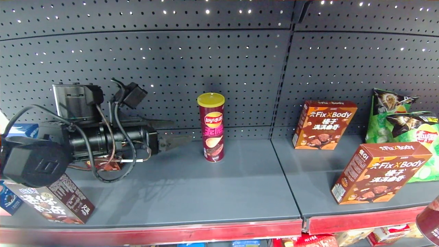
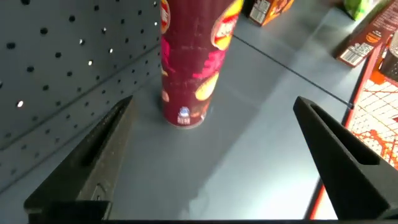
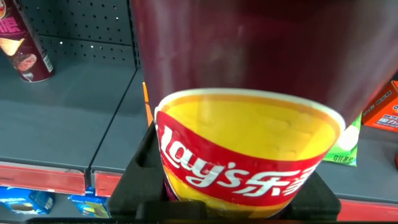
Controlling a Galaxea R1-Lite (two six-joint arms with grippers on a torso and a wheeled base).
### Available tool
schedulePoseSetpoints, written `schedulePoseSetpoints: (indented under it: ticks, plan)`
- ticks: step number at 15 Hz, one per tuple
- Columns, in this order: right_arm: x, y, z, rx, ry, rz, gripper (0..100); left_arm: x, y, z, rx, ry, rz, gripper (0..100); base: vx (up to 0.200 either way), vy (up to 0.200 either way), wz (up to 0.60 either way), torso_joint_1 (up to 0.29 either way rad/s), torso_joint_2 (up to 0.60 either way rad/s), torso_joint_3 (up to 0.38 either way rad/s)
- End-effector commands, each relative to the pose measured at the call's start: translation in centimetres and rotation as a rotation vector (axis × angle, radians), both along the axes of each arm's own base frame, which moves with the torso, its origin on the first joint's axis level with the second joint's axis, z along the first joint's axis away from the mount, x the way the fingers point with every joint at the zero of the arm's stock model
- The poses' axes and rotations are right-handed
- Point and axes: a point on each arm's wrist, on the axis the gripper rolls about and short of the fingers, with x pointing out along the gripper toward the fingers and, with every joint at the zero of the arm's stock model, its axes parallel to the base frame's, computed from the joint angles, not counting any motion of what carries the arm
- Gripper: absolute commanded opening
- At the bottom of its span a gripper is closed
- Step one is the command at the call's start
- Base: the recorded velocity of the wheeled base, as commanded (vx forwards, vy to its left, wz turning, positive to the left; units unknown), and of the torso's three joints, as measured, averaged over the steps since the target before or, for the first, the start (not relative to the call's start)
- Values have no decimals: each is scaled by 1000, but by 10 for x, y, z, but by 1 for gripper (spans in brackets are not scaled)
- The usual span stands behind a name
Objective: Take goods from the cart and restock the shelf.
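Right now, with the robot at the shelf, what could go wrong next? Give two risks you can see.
1. The left gripper hangs with open jaws close beside the upright chip can; a swing could topple that tall, narrow can.
2. The held can sits low by the shelf edge, near the leaning front box; lifting it in might knock the box.

First chip can [image 1: 211,127]: maroon cylinder with a yellow lid, upright on the grey shelf [image 1: 212,192]. It stands directly ahead of the spread jaws of the left gripper [image 1: 181,131], clear of both. Second chip can [image 3: 249,149]: same maroon body, red-and-yellow logo, clamped between the jaws of the right gripper [image 3: 239,202].
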Motion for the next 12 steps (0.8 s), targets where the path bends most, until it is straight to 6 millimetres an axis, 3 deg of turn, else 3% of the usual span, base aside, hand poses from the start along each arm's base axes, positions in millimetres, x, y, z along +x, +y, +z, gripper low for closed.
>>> schedulePoseSetpoints:
  ticks: [1, 9, 12]
  plan:
    - [0, 0, 0, 0, 1, 1, 0, 15, -3, -7, -2, 14, -19, 100, 0, 0, 0, 0, 0, 0]
    - [2, 0, -1, 1, 9, 4, 0, 58, -16, -39, -41, -82, -120, 100, 0, 0, 0, 0, 0, 0]
    - [1, 0, 0, 1, 4, 4, 0, 62, -24, -49, -46, -73, -148, 100, 0, 0, 0, 0, 0, 0]
